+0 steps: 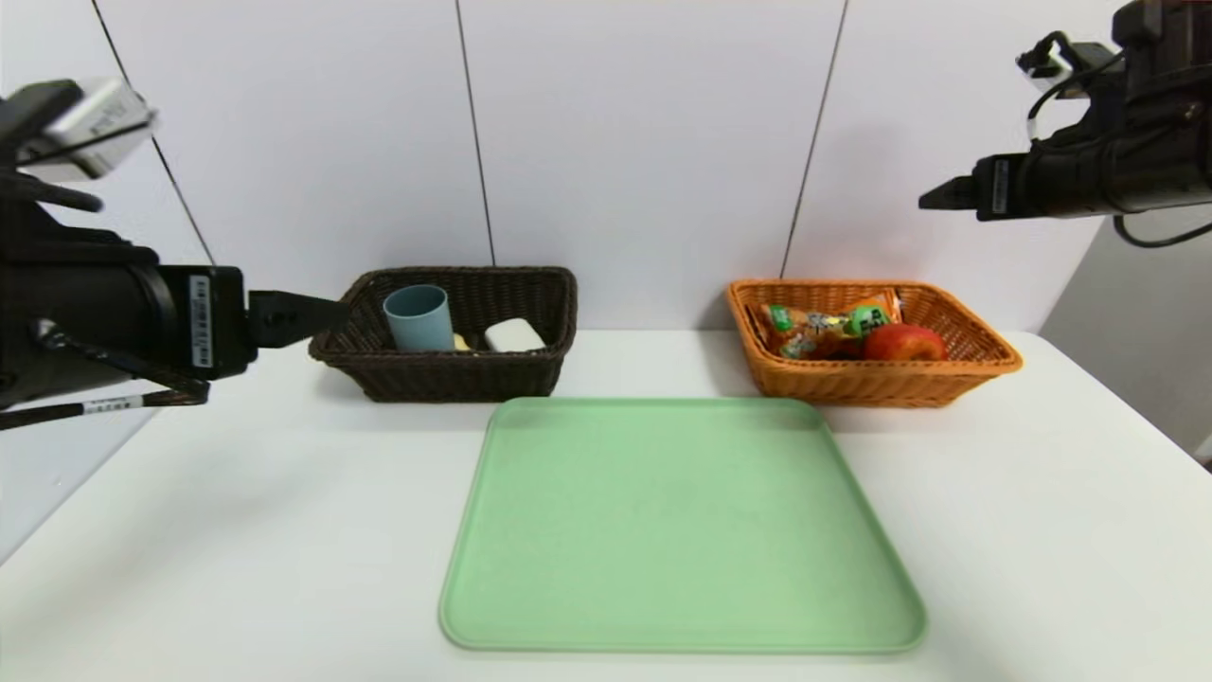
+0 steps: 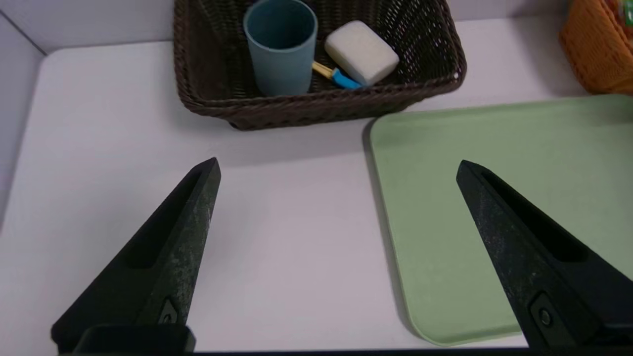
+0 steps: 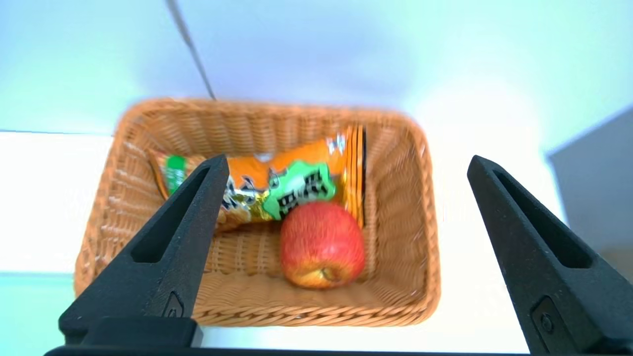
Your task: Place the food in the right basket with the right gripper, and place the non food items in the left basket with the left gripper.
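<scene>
even, bright light from above. the head view is sharp; soft shadows fall beside the dark basket (image 1: 445, 336) and along the near edge of the orange basket (image 1: 871, 379) onto the table (image 1: 237, 530). the right wrist view is washed out and smeared, the apple (image 3: 322, 244) and snack bag (image 3: 277, 185) blurred. the left wrist view is clear, with a dull sheen on the green tray (image 2: 494, 198).

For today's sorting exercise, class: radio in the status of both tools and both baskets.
Left tool and right tool open, empty, raised. Cup in brown basket; apple, snack bag in orange basket. Tray bare, nothing obstructing.
</scene>
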`<act>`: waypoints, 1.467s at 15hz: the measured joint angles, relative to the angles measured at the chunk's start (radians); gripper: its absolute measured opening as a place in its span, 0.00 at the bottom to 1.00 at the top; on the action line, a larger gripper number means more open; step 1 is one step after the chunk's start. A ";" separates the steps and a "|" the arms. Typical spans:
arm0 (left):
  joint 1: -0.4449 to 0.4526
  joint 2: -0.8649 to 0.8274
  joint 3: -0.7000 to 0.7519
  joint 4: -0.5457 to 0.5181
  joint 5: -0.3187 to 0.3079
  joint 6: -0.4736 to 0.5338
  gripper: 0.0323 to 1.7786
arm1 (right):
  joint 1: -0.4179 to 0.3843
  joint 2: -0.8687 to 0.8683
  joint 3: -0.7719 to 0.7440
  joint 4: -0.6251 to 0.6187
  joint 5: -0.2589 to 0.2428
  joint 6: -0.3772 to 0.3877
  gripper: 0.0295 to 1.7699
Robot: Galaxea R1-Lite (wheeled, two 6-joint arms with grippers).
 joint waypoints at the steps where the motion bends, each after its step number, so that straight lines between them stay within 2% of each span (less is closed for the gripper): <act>1: 0.038 -0.016 -0.012 0.016 0.021 0.001 0.95 | 0.001 -0.055 0.058 -0.038 0.006 -0.018 0.94; 5: 0.254 -0.109 0.028 0.044 0.042 0.000 0.95 | 0.006 -0.324 0.399 -0.103 0.001 -0.030 0.95; 9: 0.387 -0.295 0.201 0.075 0.044 0.000 0.95 | 0.007 -0.670 0.847 -0.235 -0.057 -0.027 0.96; 13: 0.449 -0.514 0.363 0.113 0.042 -0.001 0.95 | 0.002 -1.064 1.171 -0.308 -0.089 -0.027 0.96; 18: 0.475 -0.814 0.517 0.117 0.017 0.040 0.95 | -0.002 -1.513 1.418 -0.309 -0.087 -0.057 0.96; 20: 0.476 -0.909 0.589 0.080 0.001 0.076 0.95 | -0.006 -1.672 1.503 -0.315 -0.084 -0.099 0.96; 22: 0.477 -0.948 0.651 0.001 -0.017 0.089 0.95 | -0.008 -1.750 1.590 -0.389 -0.079 -0.134 0.96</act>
